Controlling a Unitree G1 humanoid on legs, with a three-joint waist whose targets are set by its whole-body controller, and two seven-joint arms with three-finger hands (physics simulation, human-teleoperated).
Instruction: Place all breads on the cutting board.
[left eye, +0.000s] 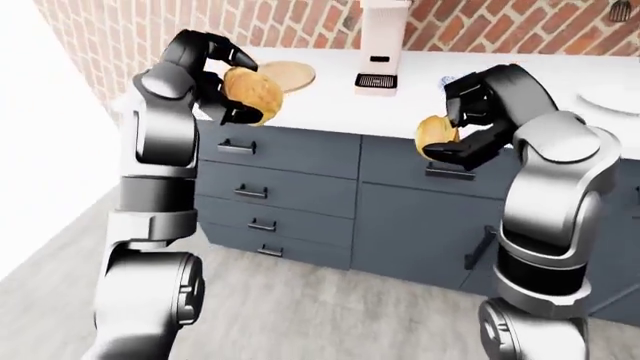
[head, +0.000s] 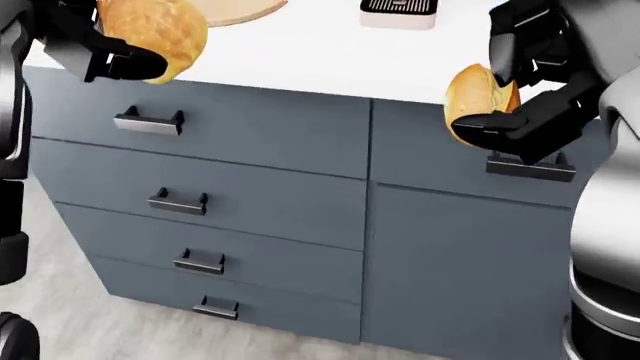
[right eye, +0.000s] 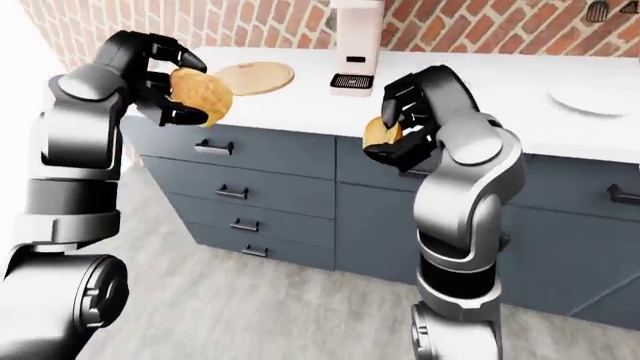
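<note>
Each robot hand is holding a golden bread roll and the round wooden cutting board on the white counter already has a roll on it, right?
Not quite: the round wooden cutting board is bare in the right-eye view. The left robot hand and right robot hand each hold a golden bread roll.

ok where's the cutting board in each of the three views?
Left-eye view: round cutting board lies on the white counter, upper centre-left, just right of the bread in the left hand.
Head view: only its lower edge shows, cutting board at the top, left of centre.
Right-eye view: cutting board upper left of centre.
Shared landmark: the coffee machine, right of the board in all three.
</note>
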